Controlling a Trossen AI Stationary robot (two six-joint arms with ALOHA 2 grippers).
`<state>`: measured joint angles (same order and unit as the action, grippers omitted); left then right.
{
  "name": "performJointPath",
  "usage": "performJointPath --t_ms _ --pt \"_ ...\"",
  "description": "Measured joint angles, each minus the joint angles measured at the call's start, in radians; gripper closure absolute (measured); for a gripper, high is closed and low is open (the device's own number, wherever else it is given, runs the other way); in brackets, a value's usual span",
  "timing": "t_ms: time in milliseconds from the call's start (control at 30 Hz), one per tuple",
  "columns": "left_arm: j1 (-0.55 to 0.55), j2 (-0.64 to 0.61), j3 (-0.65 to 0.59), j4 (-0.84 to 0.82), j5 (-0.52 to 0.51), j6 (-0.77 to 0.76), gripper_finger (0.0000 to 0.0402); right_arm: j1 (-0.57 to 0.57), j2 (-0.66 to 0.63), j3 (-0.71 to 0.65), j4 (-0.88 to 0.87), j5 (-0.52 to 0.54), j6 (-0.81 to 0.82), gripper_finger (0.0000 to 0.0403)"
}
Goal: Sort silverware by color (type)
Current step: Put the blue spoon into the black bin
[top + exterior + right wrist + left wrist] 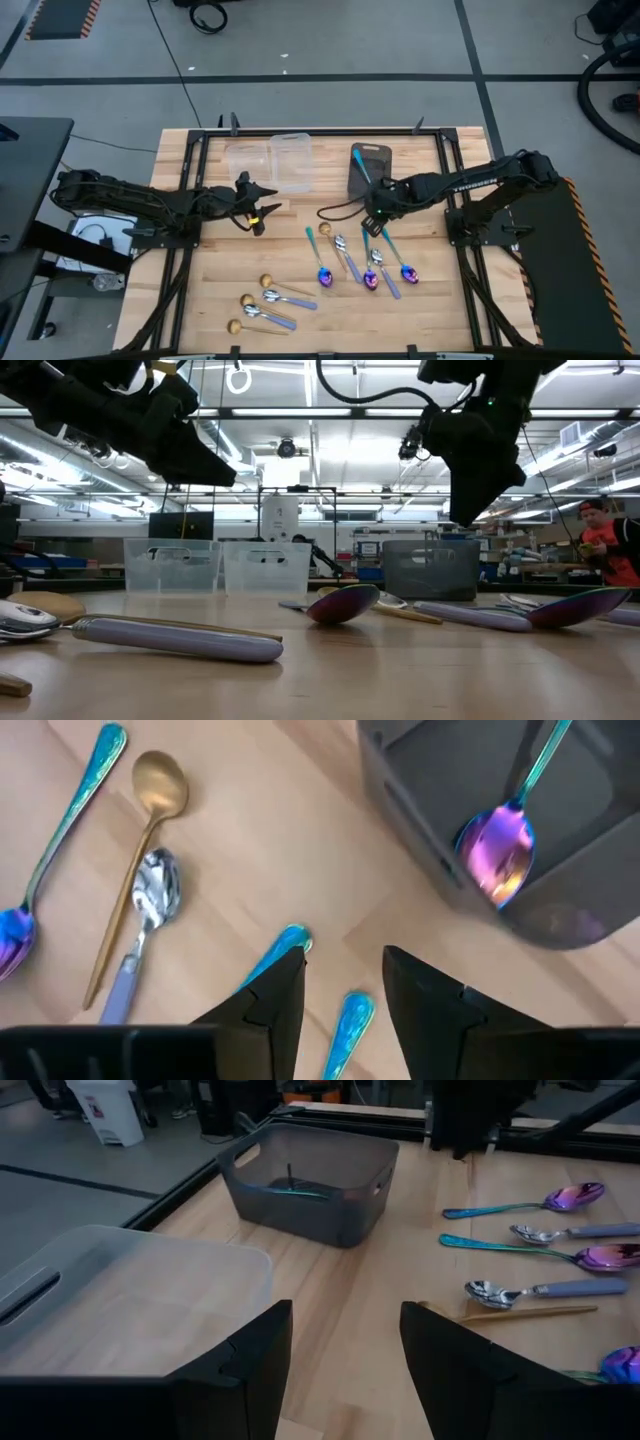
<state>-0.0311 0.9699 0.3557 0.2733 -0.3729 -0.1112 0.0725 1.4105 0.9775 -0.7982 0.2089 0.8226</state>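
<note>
Right gripper (376, 214) poised above the table just in front of the dark grey plastic bin (370, 170), fingers parted and holding nothing. One iridescent blue-purple spoon with a teal handle (505, 840) already lying inside that bin. More iridescent spoons (323, 262) spread on the light wooden table (440, 300) below the right gripper, mixed with silver spoons with lavender handles (381, 272). Gold-coloured spoons (268, 283) nearer the front-left. Left gripper (256, 212) waiting beside the two clear plastic bins (270, 160), fingers apart, empty.
</note>
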Motion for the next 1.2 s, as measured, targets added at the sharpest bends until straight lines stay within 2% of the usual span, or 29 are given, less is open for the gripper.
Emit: performJointPath --t_ms 500,833,1200 --pt "0.000 0.001 -0.003 0.076 0.000 -0.009 0.0208 0.111 0.034 0.000 -0.047 -0.058 0.173 0.0236" --pt "0.000 0.108 -0.005 0.148 0.000 -0.016 0.0208 0.172 0.084 0.000 -0.082 -0.098 0.248 0.0214" --pt "0.000 0.150 -0.004 0.186 -0.001 -0.008 0.0208 0.218 0.090 -0.007 -0.142 -0.119 0.292 0.0227"
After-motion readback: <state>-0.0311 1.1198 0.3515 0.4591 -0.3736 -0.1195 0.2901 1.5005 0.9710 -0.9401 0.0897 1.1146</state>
